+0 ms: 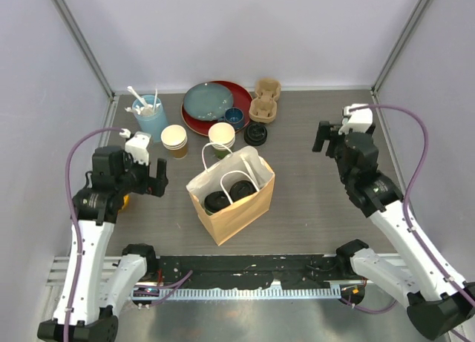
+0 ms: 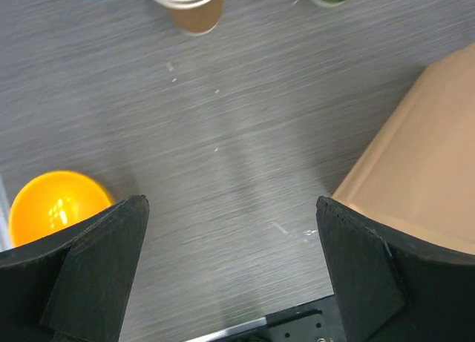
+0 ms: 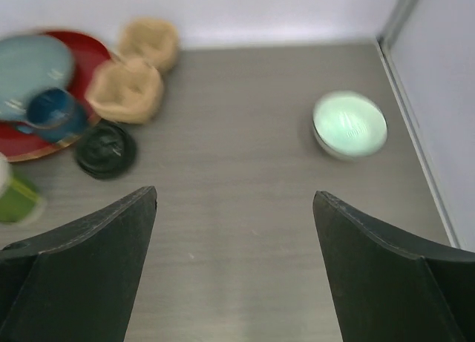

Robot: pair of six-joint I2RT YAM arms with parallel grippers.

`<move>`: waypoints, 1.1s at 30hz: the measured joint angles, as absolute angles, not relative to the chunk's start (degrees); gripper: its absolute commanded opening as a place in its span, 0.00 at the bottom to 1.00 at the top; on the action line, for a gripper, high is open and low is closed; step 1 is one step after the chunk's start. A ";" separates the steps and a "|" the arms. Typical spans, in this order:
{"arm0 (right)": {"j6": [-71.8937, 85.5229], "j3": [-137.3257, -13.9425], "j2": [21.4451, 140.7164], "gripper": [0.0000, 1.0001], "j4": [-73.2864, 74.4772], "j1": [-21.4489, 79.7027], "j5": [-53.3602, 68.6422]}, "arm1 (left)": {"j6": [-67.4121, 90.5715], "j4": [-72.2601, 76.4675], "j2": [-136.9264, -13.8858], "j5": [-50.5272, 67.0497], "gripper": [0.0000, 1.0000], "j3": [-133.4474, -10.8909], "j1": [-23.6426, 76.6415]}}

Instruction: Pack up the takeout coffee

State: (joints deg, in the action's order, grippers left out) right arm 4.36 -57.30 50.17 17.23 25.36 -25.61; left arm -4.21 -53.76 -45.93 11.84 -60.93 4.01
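Plainly, both takeout coffees sit inside the brown paper bag (image 1: 241,208), which stands open at the middle of the surface (image 1: 312,208). One lidded cup (image 1: 218,202) is toward the bag's near left and the other lidded cup (image 1: 239,190) is just beside it. Only their black lids show from above, so the colours of their sides cannot be told. The bag's white handles arch over them.

The left pincer (image 1: 157,179) hangs left of the bag, apart from it, with its fingers spread wide and nothing between them. Its wrist view shows bare surface in the gap, the bag's wall at the right and an orange round object (image 2: 56,205) at the left. The right pincer (image 1: 324,138) is well off to the right, also spread and empty, above bare surface. A pale green round dish (image 3: 349,123) lies beyond it.

Behind the bag stand a brown stack of cups (image 1: 174,139) and a green stack of cups (image 1: 221,136) — the green one close to the bag's rim. Farther back are a light-blue cup of stirrers (image 1: 151,116), a red plate (image 1: 223,90) carrying a blue plate (image 1: 206,102), a small blue cup (image 1: 234,117), spare black lids (image 1: 256,134) and cardboard cup carriers (image 1: 264,103).
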 measured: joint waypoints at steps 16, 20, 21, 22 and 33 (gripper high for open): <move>9.13 -14.09 39.88 0.91 -6.46 22.26 -31.83 | -6.81 -28.67 -45.78 -2.59 1.00 -34.06 2.46; 10.41 -12.86 40.49 0.91 -10.92 22.26 -34.48 | -4.25 -19.84 -49.01 -3.07 1.00 -30.79 2.46; 10.79 -12.78 40.51 0.92 -11.97 22.26 -35.53 | -3.66 -18.17 -49.47 -3.51 1.00 -30.20 2.46; 11.42 -12.69 40.51 0.92 -12.95 22.26 -36.73 | -3.16 -15.84 -49.67 -4.12 1.00 -29.23 2.44; 17.34 -11.81 41.65 0.92 -18.52 22.26 -44.69 | -1.41 -6.96 -48.88 -5.87 1.00 -22.15 2.33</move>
State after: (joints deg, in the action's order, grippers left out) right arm 17.34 -11.81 41.65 -18.52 22.26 -44.69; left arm -1.41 -6.96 -48.88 -5.87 -22.15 2.33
